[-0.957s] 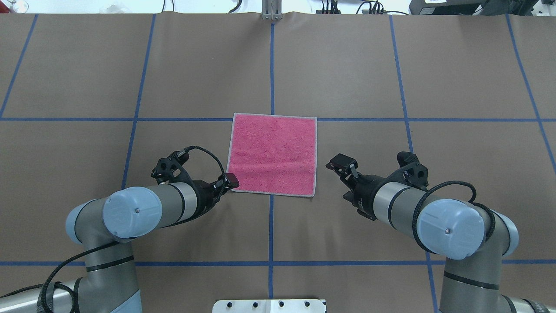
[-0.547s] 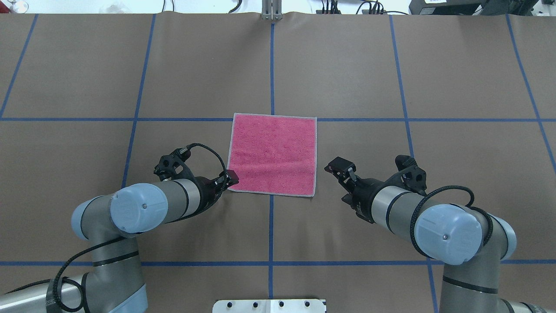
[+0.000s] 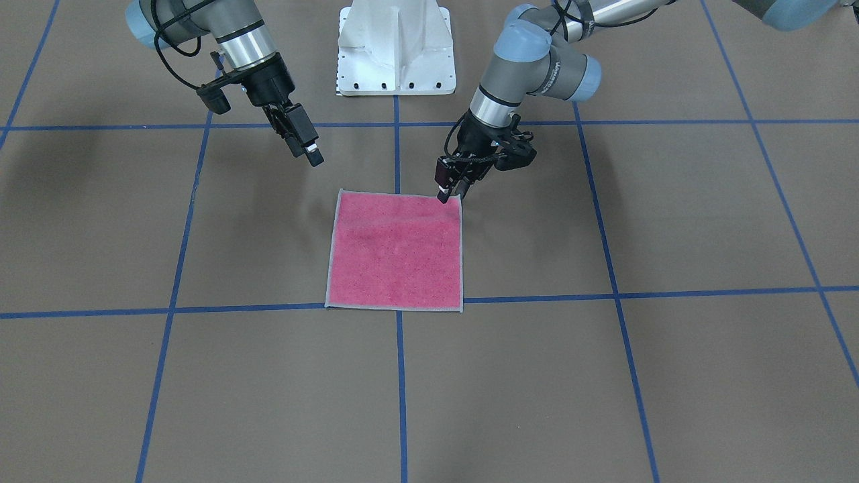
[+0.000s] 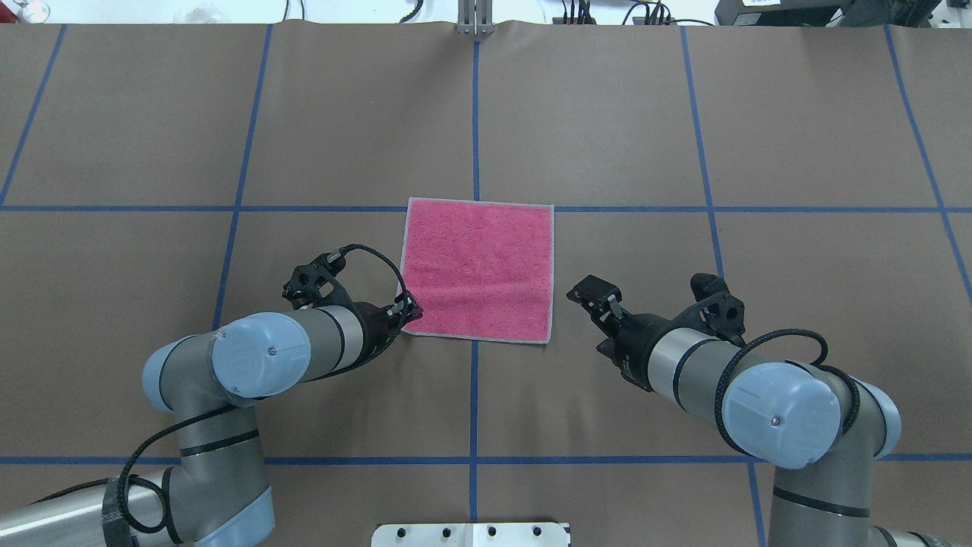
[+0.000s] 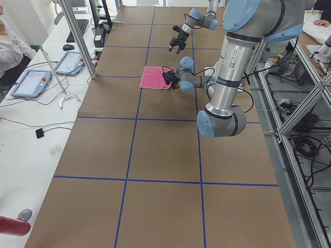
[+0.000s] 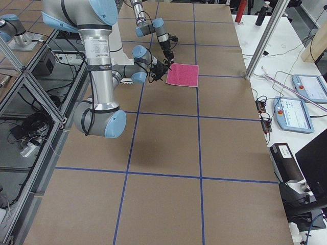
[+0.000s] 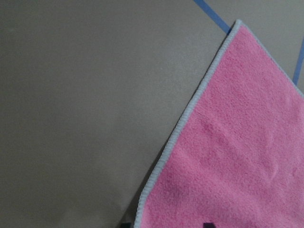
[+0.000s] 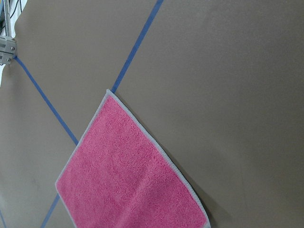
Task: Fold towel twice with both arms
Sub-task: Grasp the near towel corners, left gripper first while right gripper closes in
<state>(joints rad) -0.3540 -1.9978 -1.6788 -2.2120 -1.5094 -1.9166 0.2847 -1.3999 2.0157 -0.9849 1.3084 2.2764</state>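
The towel (image 4: 477, 270) lies flat on the brown table, pink face up, with light grey edging; it also shows in the front view (image 3: 396, 251). My left gripper (image 4: 410, 310) is low at the towel's near-left corner and looks open, its tips at that corner (image 3: 448, 190). The left wrist view shows the same corner of the towel (image 7: 237, 156) lying flat. My right gripper (image 4: 588, 291) looks open and empty. It hovers above the table, a short way off the towel's near-right corner (image 3: 310, 153). The right wrist view shows the towel (image 8: 128, 175) from the side, with no fingers in view.
Blue tape lines (image 4: 474, 114) divide the table into squares. The white pedestal base (image 3: 396, 47) stands at the robot's side of the table. A metal bracket (image 4: 474, 19) sits at the far edge. A bench with tablets (image 5: 31, 82) runs along the operators' side.
My left arm has shifted slightly forward and right, lowering its gripper a little at the towel's near-left corner. My right gripper has shifted slightly left toward the towel. The towel has not moved.
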